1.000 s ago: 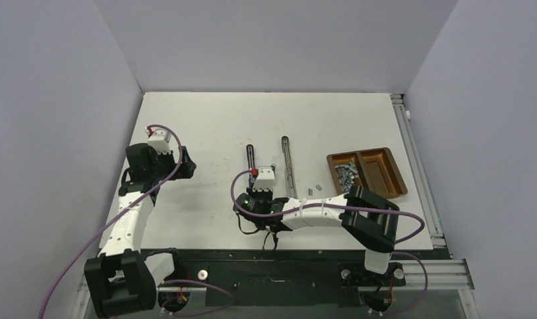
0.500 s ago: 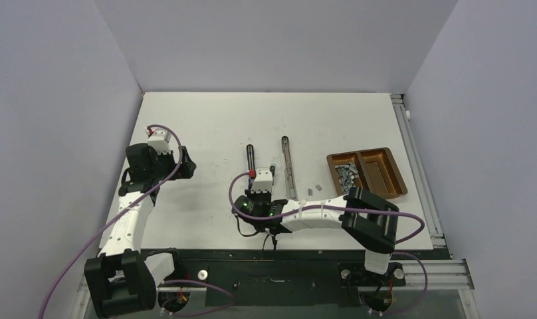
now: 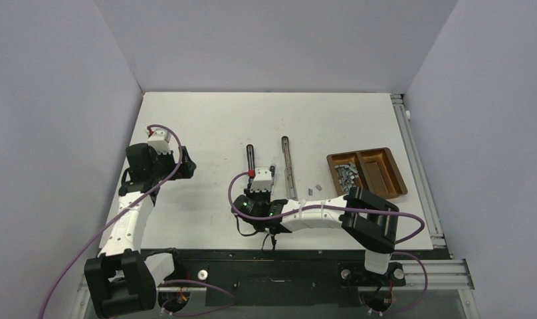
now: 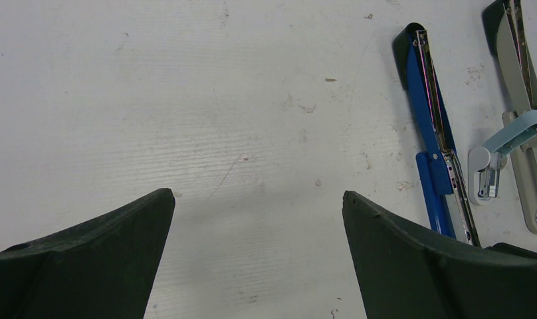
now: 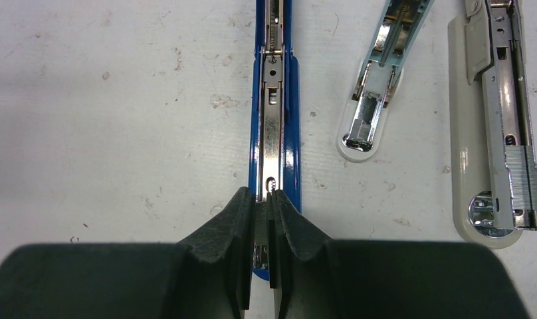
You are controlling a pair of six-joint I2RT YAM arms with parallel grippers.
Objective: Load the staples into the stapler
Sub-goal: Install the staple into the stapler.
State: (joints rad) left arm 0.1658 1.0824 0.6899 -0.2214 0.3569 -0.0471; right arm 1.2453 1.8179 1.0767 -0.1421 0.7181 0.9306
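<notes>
On the table [image 3: 206, 126] three staplers lie opened flat, side by side, their long axes running 12 to 6. The blue stapler [image 5: 274, 100] has a narrow bright steel channel with a spring showing toward 12. At its 3 o'clock is a small pale blue stapler [image 5: 379, 73] of rounded plastic with chrome inside. Further toward 3, a cream stapler [image 5: 482, 133] carries a finely ribbed silver block in its channel near its rounded 6 o'clock end. The right gripper [image 5: 261, 199] has matte black, wedge-shaped fingers. They are pinched almost together over the blue stapler's channel at its 6 o'clock end, and whether a strip sits between them I cannot tell. The left gripper [image 4: 257, 195], with the same black wedges, is spread wide and holds nothing, well apart at 9 o'clock of the staplers. The tabletop is white and matte, scuffed with specks and faint scratches, and plain pale lavender walls [image 3: 272, 40] close it on three sides. The staples [image 3: 345, 174] are a heap of tiny silvery-grey blocks in the left compartment of a brown two-part tray [image 3: 379, 174] at 3 o'clock. Two loose strips [image 3: 310, 190] lie on the table between the tray and the cream stapler.
</notes>
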